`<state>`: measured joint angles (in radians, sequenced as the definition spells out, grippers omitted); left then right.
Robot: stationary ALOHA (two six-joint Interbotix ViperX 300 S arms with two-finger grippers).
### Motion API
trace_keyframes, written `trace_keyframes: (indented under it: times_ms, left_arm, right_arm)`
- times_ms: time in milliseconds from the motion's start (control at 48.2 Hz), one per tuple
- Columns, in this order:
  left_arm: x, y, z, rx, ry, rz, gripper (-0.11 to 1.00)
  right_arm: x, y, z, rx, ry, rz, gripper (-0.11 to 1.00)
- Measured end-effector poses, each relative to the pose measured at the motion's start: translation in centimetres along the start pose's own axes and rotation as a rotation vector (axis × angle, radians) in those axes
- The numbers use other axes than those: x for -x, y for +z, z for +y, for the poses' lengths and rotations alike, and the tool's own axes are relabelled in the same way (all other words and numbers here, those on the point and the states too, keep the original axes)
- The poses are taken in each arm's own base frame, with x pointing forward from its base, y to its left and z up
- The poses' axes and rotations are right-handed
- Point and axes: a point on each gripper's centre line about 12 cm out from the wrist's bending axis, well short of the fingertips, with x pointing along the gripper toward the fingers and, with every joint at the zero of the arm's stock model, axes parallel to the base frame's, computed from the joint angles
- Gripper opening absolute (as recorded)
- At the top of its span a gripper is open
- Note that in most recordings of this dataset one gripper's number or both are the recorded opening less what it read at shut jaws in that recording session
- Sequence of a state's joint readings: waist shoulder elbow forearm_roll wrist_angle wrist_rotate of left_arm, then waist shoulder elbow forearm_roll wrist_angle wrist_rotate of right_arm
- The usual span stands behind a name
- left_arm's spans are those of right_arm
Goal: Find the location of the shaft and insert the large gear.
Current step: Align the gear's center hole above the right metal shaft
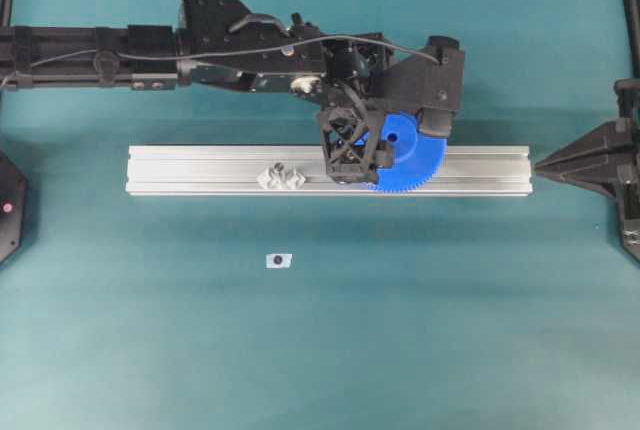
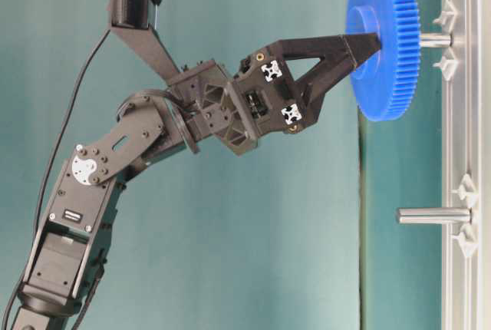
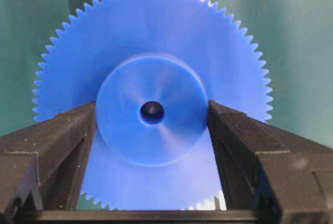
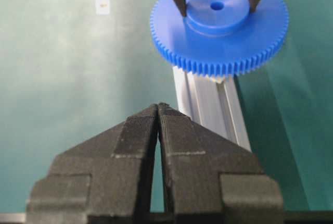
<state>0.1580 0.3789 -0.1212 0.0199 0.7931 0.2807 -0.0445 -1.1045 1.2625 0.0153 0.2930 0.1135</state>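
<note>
Left hand (image 2: 367,44): we see its two black fingers (image 3: 57,146) spread wide and pressed against opposite sides of the raised hub, so it holds the large gear (image 1: 410,155) by that hub.
Large gear: bright blue and toothed all round; we see it held over the aluminium rail (image 1: 200,170), flat face toward it, just off the rail's surface in the table-level view.
Shaft (image 2: 436,39): in the table-level view a short grey pin stands out from the rail between two pale mounts; its tip meets the back of the gear at the centre. We cannot tell how far it has entered the hole.
Centre hole (image 3: 152,112): dark and round in the left wrist view, midway between the fingers.
Second pin (image 2: 433,215): it stands bare farther along the rail, well apart from the gear.
Right hand (image 4: 157,110): fingertips pressed together with nothing between them; it sits past the rail's end, pointing along it.
White tag (image 1: 278,260): it lies on the teal bench (image 1: 450,330), apart from the rail.
</note>
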Motion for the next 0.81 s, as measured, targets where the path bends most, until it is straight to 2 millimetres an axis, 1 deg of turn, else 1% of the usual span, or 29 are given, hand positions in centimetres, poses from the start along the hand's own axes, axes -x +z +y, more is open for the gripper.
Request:
trace_keyframes:
  times_ms: [83,124,290,394,684,809]
  left_arm:
    - [0.1,0.1,0.0,-0.006,0.000,-0.001,0.85]
    - [0.2,0.2,0.0,-0.010,0.000,-0.003,0.88]
    - [0.2,0.3,0.0,-0.018,0.002,-0.008,0.83]
    - [0.3,0.5,0.0,-0.019,0.003,-0.014,0.83]
    - [1.9,2.8,-0.2,-0.029,0.015,-0.081,0.83]
    - [2.0,3.1,-0.1,-0.029,0.017,-0.088,0.83]
  right_arm:
    - [0.0,0.0,0.0,-0.001,-0.001,0.000,0.10]
    - [0.0,0.1,0.0,-0.001,-0.001,-0.002,0.10]
    - [0.1,0.0,0.0,-0.001,-0.001,-0.003,0.10]
    - [0.1,0.1,0.0,-0.001,-0.001,-0.006,0.10]
    - [0.1,0.0,0.0,-0.001,-0.001,-0.005,0.10]
    - [0.1,0.0,0.0,-0.001,-0.001,-0.003,0.10]
